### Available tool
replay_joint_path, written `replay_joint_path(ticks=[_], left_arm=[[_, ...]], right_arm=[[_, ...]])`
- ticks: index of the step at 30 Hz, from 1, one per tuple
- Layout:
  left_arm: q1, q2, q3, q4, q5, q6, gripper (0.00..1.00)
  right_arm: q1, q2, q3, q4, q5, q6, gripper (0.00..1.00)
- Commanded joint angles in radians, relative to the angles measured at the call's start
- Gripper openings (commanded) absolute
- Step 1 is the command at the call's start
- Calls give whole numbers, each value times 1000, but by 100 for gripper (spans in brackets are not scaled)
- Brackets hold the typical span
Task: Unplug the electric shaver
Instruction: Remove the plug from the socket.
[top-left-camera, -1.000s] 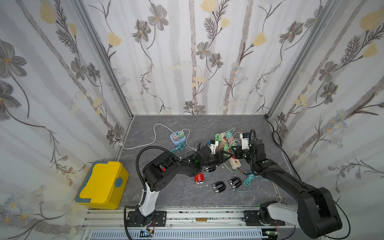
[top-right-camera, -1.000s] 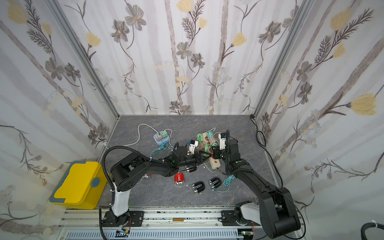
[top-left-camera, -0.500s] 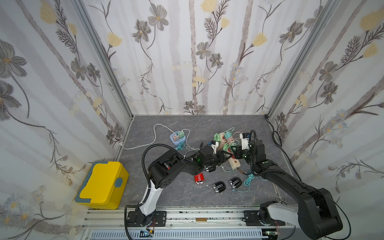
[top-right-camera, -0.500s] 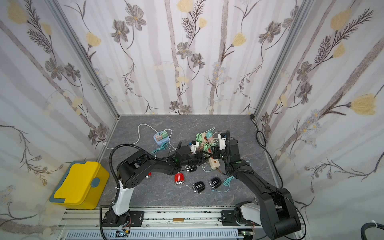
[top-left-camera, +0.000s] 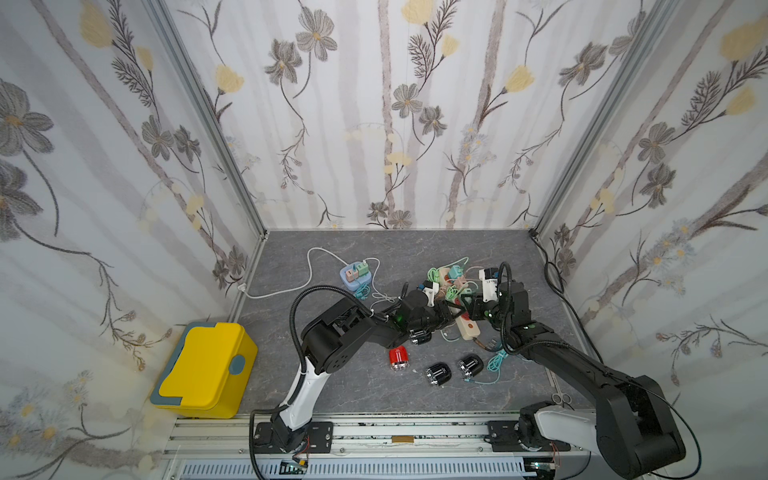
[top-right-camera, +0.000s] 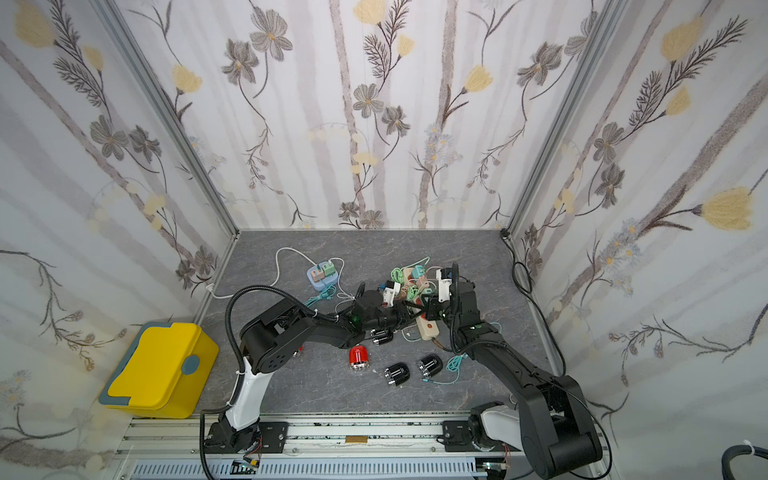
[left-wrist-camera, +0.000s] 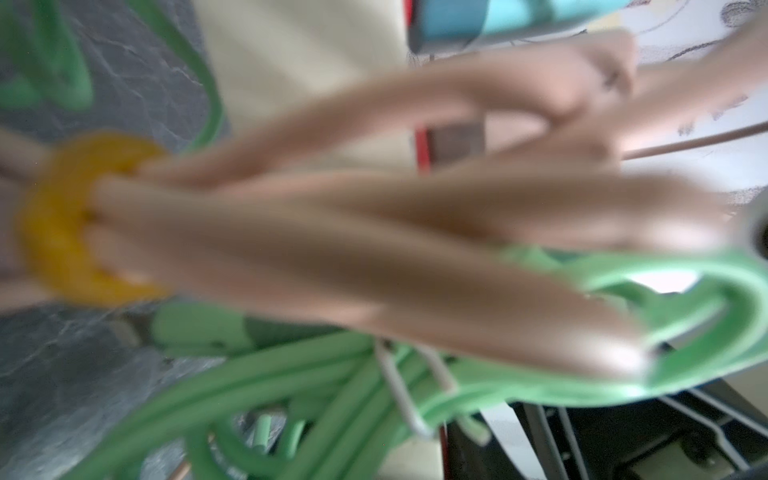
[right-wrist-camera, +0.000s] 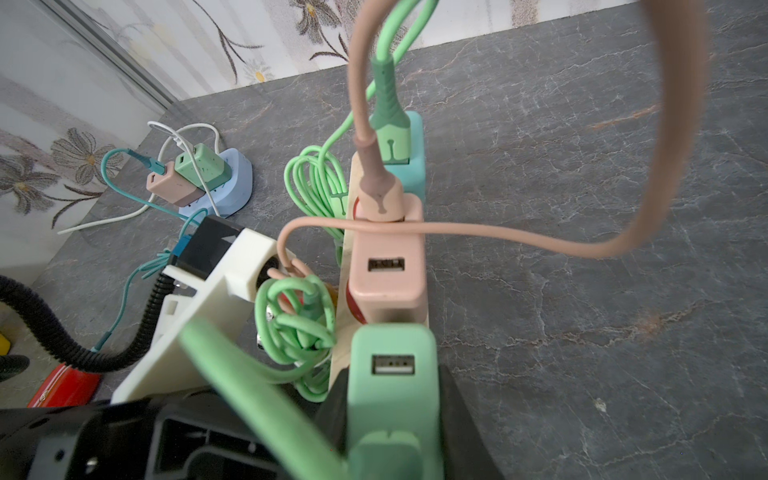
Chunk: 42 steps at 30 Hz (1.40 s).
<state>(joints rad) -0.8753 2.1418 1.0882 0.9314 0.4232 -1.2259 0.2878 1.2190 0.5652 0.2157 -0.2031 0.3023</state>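
I judged the job barely begun: nothing looked clearly unplugged. The red shaver (top-left-camera: 399, 358) lay near the middle of the table (top-left-camera: 374, 257). The black shaver (top-left-camera: 437, 374) lay just beside it toward the front edge, with a third shaver (top-left-camera: 470, 365) next to that. A fourth shaver (top-left-camera: 419, 336) sat close under the left gripper (top-left-camera: 448, 309). A teal cable (top-left-camera: 494, 361) lay coiled just beside the third shaver, with a thin end running up to it. I could not tell whether that end was seated, nor which shaver was fed from where.

Both grippers were at the strip (top-left-camera: 467, 328), between the table's centre and its right edge. The right gripper (top-left-camera: 473, 311) had its jaws clamped on the green charger (right-wrist-camera: 392, 374), which stood about the middle of the strip. The pink charger (right-wrist-camera: 388, 274) and the teal charger (right-wrist-camera: 415, 166) stood plugged in behind it.

The left gripper was buried in the tangle. Its wrist view showed only a blurred pink bundle (left-wrist-camera: 374, 232) and green cable (left-wrist-camera: 257, 399), so I could not tell how its jaws stood.

As I read it, the pull itself was yet to be done: a plug had to come free while the strip was held down.
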Motion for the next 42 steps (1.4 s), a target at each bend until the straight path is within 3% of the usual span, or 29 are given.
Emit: replay_joint_path(ticks=[1, 8, 16, 21, 24, 27, 32, 37, 42], left_arm=[[4, -9, -1, 39, -4, 32, 33], [13, -54, -84, 78, -24, 90, 19], [54, -89, -160, 90, -46, 102, 14], [55, -89, -171, 80, -51, 111, 12], [52, -93, -169, 63, -63, 118, 11], [47, -100, -148, 16, -75, 137, 11], [32, -106, -107, -71, -99, 175, 10], [25, -120, -91, -133, -126, 211, 9], [26, -124, -100, -134, -128, 233, 8]], right_arm=[[2, -4, -4, 146, -36, 38, 13], [-35, -5, -9, 168, -86, 120, 11], [-128, 18, -61, 350, -314, 282, 9], [-143, 24, -69, 388, -332, 317, 9], [-104, 11, -24, 257, -197, 244, 7], [-25, 2, 33, 101, 28, 167, 6], [74, 26, 95, -18, 269, 126, 6], [144, 54, 143, -86, 409, 85, 6], [160, 49, 154, -102, 458, 78, 4]])
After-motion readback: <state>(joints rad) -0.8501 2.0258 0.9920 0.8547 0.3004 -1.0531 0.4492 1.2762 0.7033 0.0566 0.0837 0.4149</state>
